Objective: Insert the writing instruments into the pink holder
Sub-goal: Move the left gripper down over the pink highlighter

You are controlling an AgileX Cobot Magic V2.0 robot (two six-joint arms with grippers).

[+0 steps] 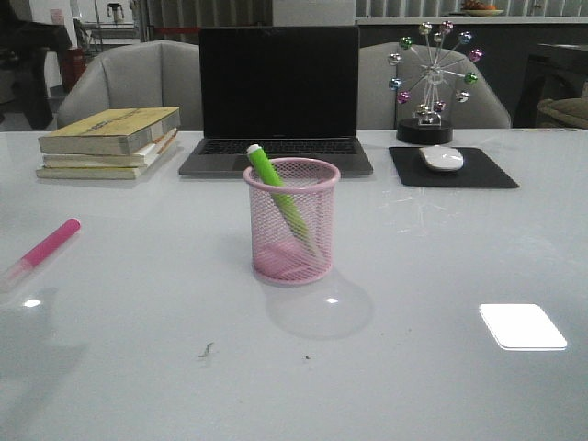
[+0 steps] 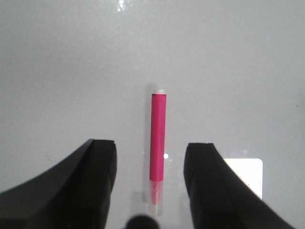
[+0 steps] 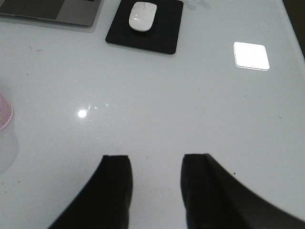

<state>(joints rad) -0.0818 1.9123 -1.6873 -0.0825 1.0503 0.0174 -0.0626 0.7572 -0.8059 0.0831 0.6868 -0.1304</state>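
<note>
While the left gripper hangs over the table, its two black fingers stand apart, with the magenta pink highlighter marker lying flat on the glossy white table between them and touching neither. The marker's pale translucent cap sits nearest the fingers; its whitish end points away from them.

Right gripper: jaws likewise apart, nothing between them, bare tabletop beneath. In the right wrist frame a sliver of the pink wire-mesh cylindrical holder shows at the left edge, and the white computer mouse on its black square mouse pad sits at top centre.

Front view: the holder stands upright at centre frame. The bright green highlighter marker is inside it, tilted, its upper end leaning on the rim at the left and sticking out above it. The pink marker lies at the left edge of the frame, well apart from the holder.

Background, upper frame: stack of books at left, open dark laptop in the middle, desk toy with coloured metallic balls at right.
</note>
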